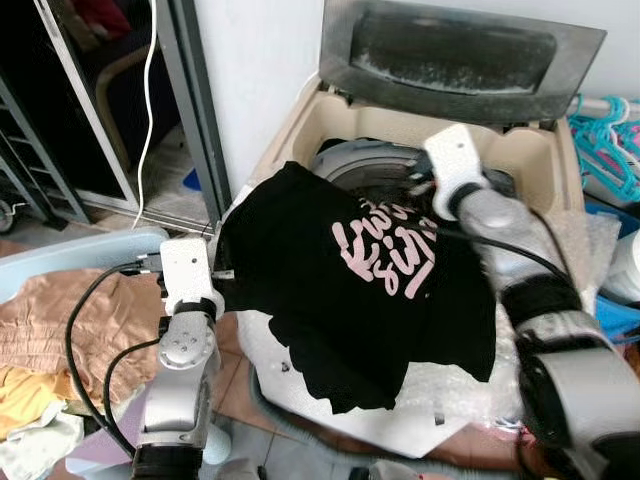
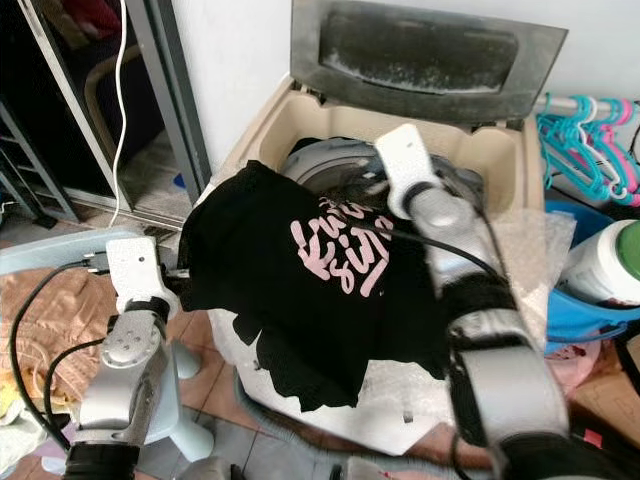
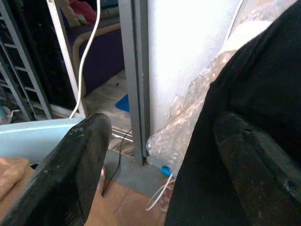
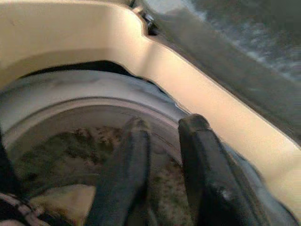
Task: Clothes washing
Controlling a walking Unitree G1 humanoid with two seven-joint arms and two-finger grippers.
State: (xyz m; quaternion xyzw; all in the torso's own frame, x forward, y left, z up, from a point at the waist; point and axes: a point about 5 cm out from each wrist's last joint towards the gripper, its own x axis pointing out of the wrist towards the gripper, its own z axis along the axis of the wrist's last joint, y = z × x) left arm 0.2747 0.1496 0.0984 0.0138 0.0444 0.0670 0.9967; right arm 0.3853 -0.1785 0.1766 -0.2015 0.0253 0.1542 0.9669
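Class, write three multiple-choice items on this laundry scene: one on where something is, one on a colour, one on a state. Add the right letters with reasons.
1. Where does the black T-shirt lie?
A. Draped over the washing machine's front rim
B. On the floor
C. On the hangers

2. What colour is the lettering on the T-shirt?
A. Yellow
B. Pink
C. Green

3. What state is the washing machine's lid in?
A. Shut
B. Taken off
C. Raised open

Answers:
1 A, the shirt hangs from the tub opening down the front.
2 B, the print is pale pink on black.
3 C, the lid stands up behind the open tub, where the right end effector reaches.
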